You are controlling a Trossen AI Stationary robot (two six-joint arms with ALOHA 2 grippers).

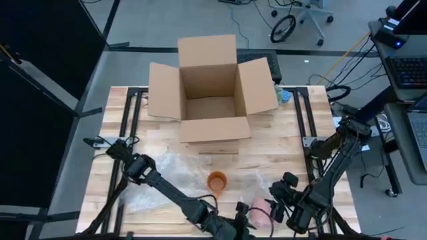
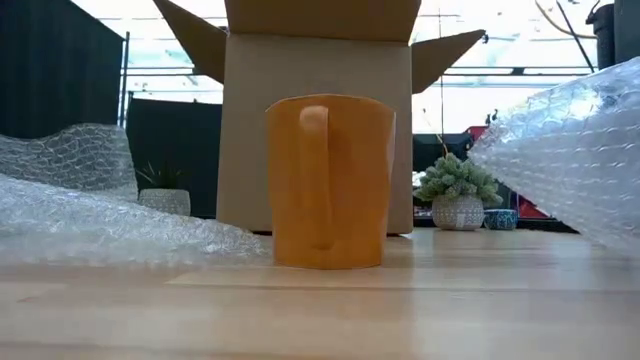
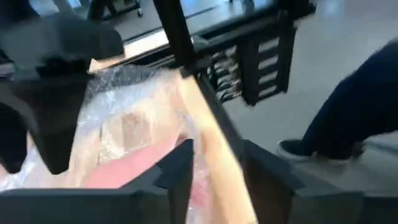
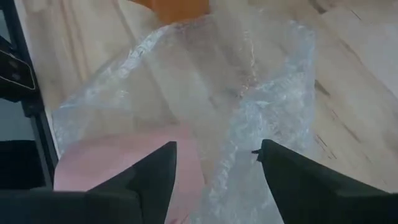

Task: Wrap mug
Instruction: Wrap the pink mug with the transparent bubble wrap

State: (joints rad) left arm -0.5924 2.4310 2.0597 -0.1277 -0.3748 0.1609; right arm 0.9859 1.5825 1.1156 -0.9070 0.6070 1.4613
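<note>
A robotics lab or workshop. A wooden desk (image 1: 280, 150) on a black metal frame stands on a bare concrete floor (image 1: 153, 23), with loose cables (image 1: 347, 63), a wheeled office chair (image 1: 307, 13), a keyboard (image 1: 407, 70) on a side bench and dark curtains (image 1: 40, 67) around it.

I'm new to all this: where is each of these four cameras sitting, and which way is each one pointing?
High view: above the table, looking down at a slant; both arms show, with the cardboard box and orange mug.
Low view: at tabletop height, looking level across at the orange mug and box; no arm shows.
Left wrist view: on the left arm, past its dark fingers at bubble wrap by the table edge.
Right wrist view: on the right arm, looking down past its open tool at bubble wrap.
Shared: high and low views both show mug and box.
</note>
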